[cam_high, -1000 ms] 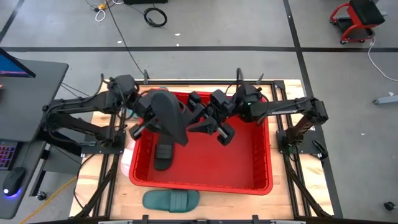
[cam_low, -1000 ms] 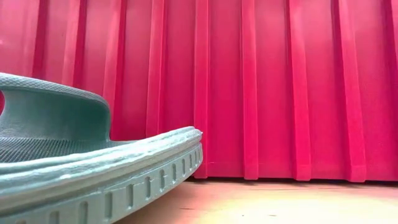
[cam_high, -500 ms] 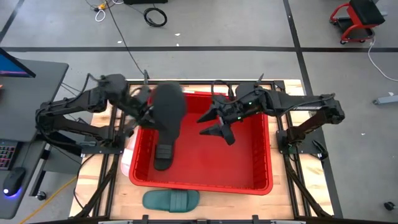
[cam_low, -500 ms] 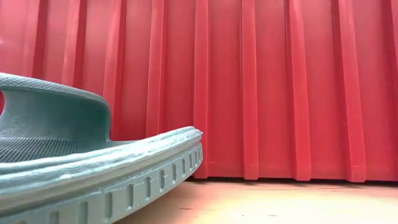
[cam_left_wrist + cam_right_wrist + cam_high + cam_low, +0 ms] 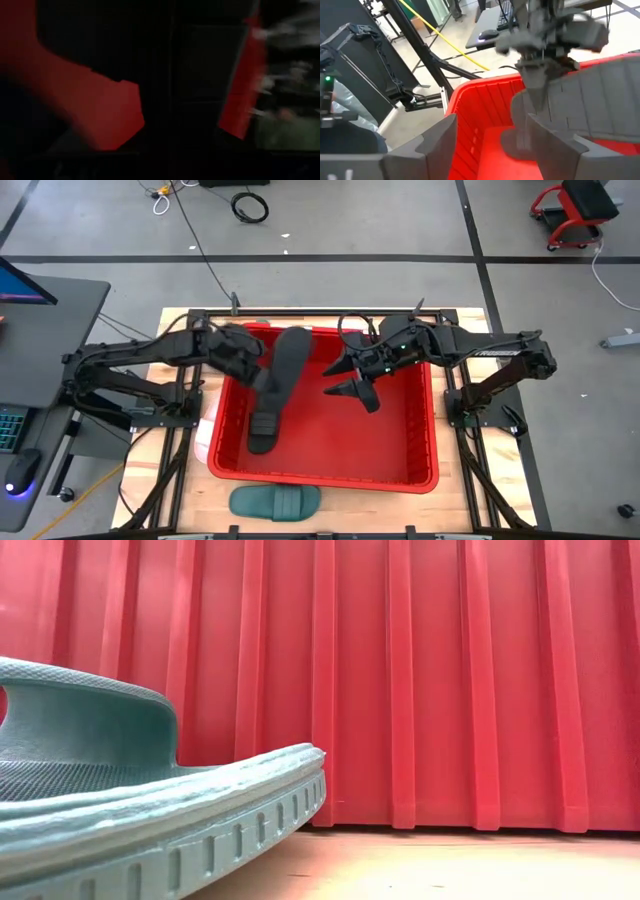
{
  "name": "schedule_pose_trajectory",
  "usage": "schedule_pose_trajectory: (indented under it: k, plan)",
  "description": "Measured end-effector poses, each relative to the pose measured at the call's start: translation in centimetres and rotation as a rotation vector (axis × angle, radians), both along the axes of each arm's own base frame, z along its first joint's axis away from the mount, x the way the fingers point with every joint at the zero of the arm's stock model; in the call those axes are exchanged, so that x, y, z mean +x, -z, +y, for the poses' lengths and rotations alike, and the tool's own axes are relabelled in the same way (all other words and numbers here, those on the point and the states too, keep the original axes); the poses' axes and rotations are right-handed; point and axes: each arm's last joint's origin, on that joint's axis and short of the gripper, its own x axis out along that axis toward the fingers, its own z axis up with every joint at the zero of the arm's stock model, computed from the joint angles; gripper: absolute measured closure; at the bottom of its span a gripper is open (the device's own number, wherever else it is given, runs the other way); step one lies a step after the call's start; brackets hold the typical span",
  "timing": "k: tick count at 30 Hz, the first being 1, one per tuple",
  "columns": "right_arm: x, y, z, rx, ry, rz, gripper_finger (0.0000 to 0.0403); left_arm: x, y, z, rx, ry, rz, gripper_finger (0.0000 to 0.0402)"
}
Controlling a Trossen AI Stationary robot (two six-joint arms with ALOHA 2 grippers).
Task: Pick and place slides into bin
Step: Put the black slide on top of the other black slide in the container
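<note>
My left gripper (image 5: 252, 368) is shut on a black slide (image 5: 285, 360) and holds it over the left part of the red bin (image 5: 330, 480). A second black slide (image 5: 262, 428) lies on the bin's floor just beyond the held one's near end. A dark teal slide (image 5: 275, 502) lies on the table in front of the bin, and it fills the low view's left (image 5: 150, 810). My right gripper (image 5: 352, 380) hangs open over the bin's middle, with nothing between its fingers (image 5: 437, 145). My left gripper has the black slide by its left long edge (image 5: 268, 378), about midway along it. It comes from the table's left, slanting down. The slide hangs tilted on edge, its length running from the far side to the near side. The left wrist view is too dark to show the pinch.
A pale slide (image 5: 203, 442) lies on the table against the bin's left wall. The bin's ribbed wall (image 5: 450, 690) closes off the low view. The bin's right half shows bare red floor (image 5: 390, 440). A desk with a monitor (image 5: 30, 290) stands left of the table.
My left gripper has sunk into the bin with the black slide and rolled, so the slide now shows narrow, on edge, where it showed its broad face. My right gripper has drawn back from the slide toward the right, tipped toward level, and its fingers stand wider apart.
</note>
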Motion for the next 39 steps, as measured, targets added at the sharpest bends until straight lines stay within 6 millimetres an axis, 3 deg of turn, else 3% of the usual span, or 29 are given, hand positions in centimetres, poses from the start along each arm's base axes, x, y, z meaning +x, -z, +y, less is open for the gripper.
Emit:
schedule_pose_trajectory:
  k: [9, 14, 19, 24, 31, 35, 39]
  plan:
    - [-0.8, 0.8, -0.1, -0.017, 0.008, 0.112, 0.0172, 2.3, 3.1, -1.0, -0.055, -0.167, 0.223, 0.0327]
    - [-1.5, 3.0, -0.2, -0.127, 0.058, 0.321, 0.0176, 3.9, 5.1, -2.0, -0.08, -0.219, 0.322, 0.0327]
    - [-1.3, 5.3, -0.2, -0.178, 0.059, 0.395, 0.0176, 4.7, 6.2, -3.1, -0.136, -0.288, 0.383, 0.0327]
    - [-0.8, 8.3, -0.2, -0.202, 0.044, 0.416, 0.0175, 4.8, 6.6, -4.5, -0.188, -0.368, 0.415, 0.0327]
    - [0.2, 12.4, -0.3, -0.237, 0.074, 0.308, 0.0175, 4.0, 7.1, -6.1, -0.192, -0.468, 0.495, 0.0327]
    - [0.4, 14.2, -0.4, -0.296, 0.108, 0.238, 0.0175, 4.4, 8.6, -6.3, -0.153, -0.472, 0.587, 0.0327]
    - [0.4, 15.1, -0.5, -0.301, 0.129, 0.213, 0.0175, 5.7, 9.6, -6.7, -0.175, -0.462, 0.563, 0.0327]
